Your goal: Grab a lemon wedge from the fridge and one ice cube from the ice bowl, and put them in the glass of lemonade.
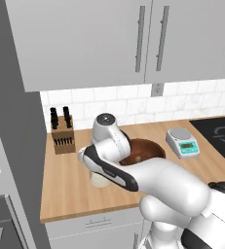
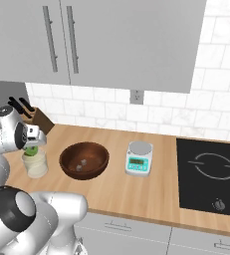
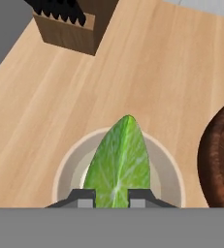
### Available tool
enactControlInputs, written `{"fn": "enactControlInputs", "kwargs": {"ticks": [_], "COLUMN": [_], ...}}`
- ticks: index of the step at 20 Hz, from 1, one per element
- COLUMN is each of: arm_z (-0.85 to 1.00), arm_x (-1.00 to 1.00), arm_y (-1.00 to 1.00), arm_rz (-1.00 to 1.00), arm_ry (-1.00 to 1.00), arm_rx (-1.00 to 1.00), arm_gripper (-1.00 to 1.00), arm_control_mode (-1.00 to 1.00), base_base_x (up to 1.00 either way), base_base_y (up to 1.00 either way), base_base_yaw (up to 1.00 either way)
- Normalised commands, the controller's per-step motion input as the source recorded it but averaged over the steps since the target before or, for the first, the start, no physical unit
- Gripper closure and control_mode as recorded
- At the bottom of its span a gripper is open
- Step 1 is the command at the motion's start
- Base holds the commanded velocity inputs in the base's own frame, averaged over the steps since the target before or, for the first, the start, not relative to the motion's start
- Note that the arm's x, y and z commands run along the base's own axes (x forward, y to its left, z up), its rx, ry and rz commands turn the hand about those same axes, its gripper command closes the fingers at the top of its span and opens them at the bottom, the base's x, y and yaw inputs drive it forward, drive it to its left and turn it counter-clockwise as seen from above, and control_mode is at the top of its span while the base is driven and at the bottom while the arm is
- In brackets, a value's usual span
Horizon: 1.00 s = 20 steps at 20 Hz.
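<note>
Writing: none legible; the kitchen scale [image 2: 138, 158] has a teal display panel, its characters too small to read.
Gripper: the gripper [image 3: 111, 196] hangs over the glass of lemonade [image 2: 35, 164], fingers clamped on the lemon wedge [image 3: 117, 164].
Lemon wedge: green-yellow, point toward 12 o'clock in the hand view, directly above the glass mouth.
Glass: on the counter, just beside the ice bowl [image 2: 84, 160] at the bowl's 9 o'clock in the right base view.
Ice bowl: dark wood, two pale cubes inside.
Surface: light wooden counter [image 2: 136, 191], knife block [image 1: 63, 133] at the back corner.
Room: white tiled backsplash, grey wall cabinets [image 1: 94, 39] with bar handles, black cooktop [image 2: 208, 174] at 3 o'clock.
</note>
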Motion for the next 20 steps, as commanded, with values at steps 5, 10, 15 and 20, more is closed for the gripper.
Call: {"fn": "enactControlInputs", "kwargs": {"ticks": [5,10,15,20], "arm_z": [-0.07,-0.12,0.0,0.0], "arm_x": [0.0,0.0,0.0,0.0], "arm_y": [0.02,0.0,0.0,0.0], "arm_rz": [0.0,0.0,0.0,0.0], "arm_ry": [0.0,0.0,0.0,0.0], "arm_rx": [0.0,0.0,0.0,0.0], "arm_gripper": [1.0,1.0,1.0,-1.0], "arm_control_mode": [-1.0,-1.0,-1.0,-1.0], "base_base_x": [0.0,0.0,0.0,0.0], "base_base_y": [0.0,0.0,0.0,0.0], "base_base_yaw": [0.0,0.0,0.0,0.0]}}
